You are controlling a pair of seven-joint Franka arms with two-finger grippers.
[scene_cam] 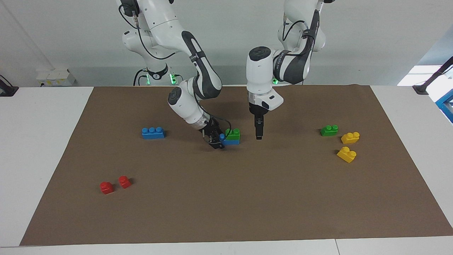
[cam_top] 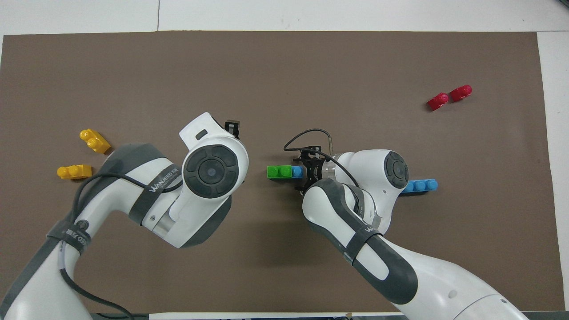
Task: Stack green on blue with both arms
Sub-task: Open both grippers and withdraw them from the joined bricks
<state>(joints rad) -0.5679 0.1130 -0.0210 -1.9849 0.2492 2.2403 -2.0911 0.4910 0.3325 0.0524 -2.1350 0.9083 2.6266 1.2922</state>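
Mid-mat, the green brick [scene_cam: 233, 133] is sitting on the blue brick [scene_cam: 230, 142], whose end the right gripper [scene_cam: 216, 140] covers, so its grip is unclear; the left gripper [scene_cam: 259, 136], fingers together and empty, is hanging just beside them, its tips visible only in the facing view.

plain pale wall [scene_cam: 226, 42], white table [scene_cam: 42, 141], brown mat [scene_cam: 226, 198]

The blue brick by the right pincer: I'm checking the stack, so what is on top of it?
A green brick sits on the blue brick, leaving one blue stud bare. The right pincer covers that end, so its grip is unclear.
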